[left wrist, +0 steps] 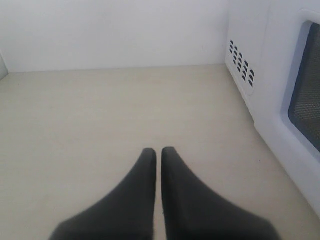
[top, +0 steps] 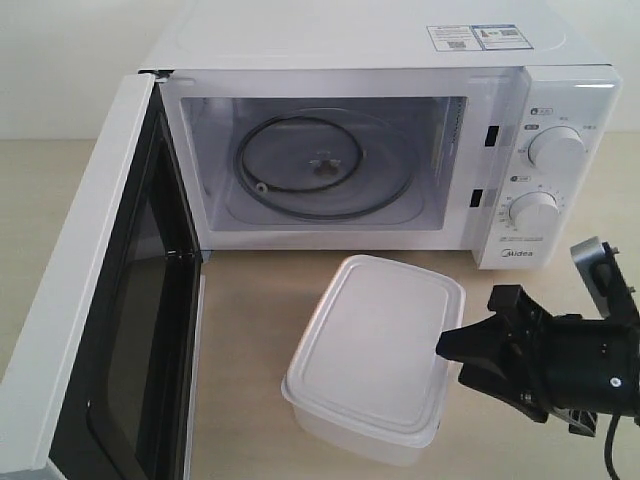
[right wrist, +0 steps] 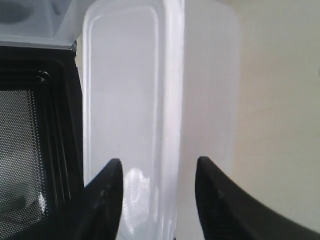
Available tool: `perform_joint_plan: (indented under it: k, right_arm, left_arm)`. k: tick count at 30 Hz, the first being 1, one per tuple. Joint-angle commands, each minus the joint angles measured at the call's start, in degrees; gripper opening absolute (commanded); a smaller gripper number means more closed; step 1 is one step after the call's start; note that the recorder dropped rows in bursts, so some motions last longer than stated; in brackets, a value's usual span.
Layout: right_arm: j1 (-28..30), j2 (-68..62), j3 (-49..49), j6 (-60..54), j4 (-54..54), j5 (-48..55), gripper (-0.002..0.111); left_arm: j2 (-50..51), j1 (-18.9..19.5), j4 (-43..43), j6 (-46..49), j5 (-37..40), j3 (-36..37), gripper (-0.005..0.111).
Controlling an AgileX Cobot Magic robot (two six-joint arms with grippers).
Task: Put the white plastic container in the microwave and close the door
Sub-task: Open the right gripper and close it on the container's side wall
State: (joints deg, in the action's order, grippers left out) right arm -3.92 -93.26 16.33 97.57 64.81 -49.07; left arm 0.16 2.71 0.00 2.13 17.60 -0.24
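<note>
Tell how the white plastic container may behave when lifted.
The white plastic container looks thin and translucent, so probably light, with walls that may flex. Its glossy surface may slip. Low and flat, it should not roll.

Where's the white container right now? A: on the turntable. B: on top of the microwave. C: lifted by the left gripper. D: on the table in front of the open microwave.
D: the white plastic container rests on the table before the microwave, its turntable bare, the right gripper with jaws open at the container's right side.
</note>
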Motion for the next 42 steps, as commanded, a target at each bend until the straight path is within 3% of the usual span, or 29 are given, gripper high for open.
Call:
perform_joint_plan:
  k: [1,5,32,42]
  right_arm:
    - [-4.1,-0.05,2.26,0.91,-0.61,4.43,0.045]
    - [-6.11,-0.05,3.32,1.02,-1.57,4.4,0.045]
    - [-6.1,-0.05,3.6,6.94,0.32,6.9,0.044]
    - [-9.96,-0.05,3.6,5.33,-3.69,9.14,0.044]
  left_arm:
    - [-0.16,0.09,-0.37,-0.36,0.02,0.24,0.004]
    - [-0.16,0.09,-0.37,-0.36,0.02,0.24,0.004]
    - [-0.16,0.09,-0.37,-0.36,0.02,0.24,0.004]
    - [-0.16,0.09,-0.37,-0.36,0.02,0.24,0.004]
